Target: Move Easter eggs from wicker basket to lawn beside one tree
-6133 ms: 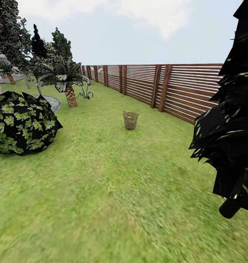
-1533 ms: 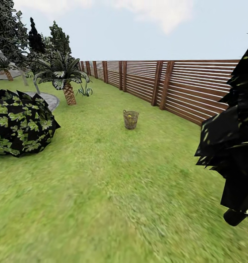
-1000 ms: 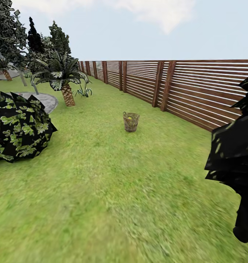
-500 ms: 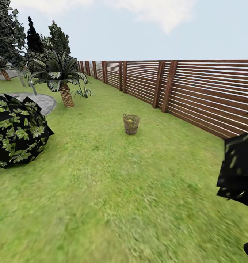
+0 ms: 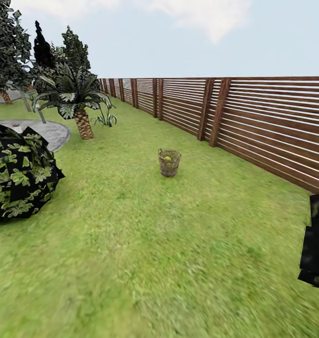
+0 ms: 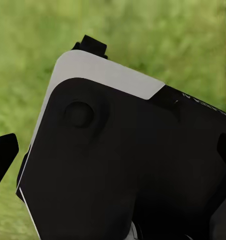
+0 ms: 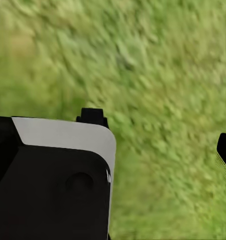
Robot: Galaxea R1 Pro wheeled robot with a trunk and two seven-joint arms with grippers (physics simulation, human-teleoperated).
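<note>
Wicker basket [image 5: 169, 162] stands upright mid-lawn [image 5: 145, 244] near the slat fence [image 5: 253, 117], yellow Easter eggs [image 5: 167, 158] peeking inside — likely light, smooth, slippery, best pinched across the middle — though neither gripper's opening can be told from the wrist views.

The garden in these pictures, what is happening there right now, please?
Nothing is being handled yet. The robot is out on the lawn, facing the wicker basket, which stands upright on the grass some way ahead, apart from the wooden fence. Something yellow shows inside the basket, probably an egg, but how many cannot be told. A round dark bush is at the left and a palm farther back. Both wrist views look down on grass past dark parts of the robot; the state of the jaws cannot be told.
</note>
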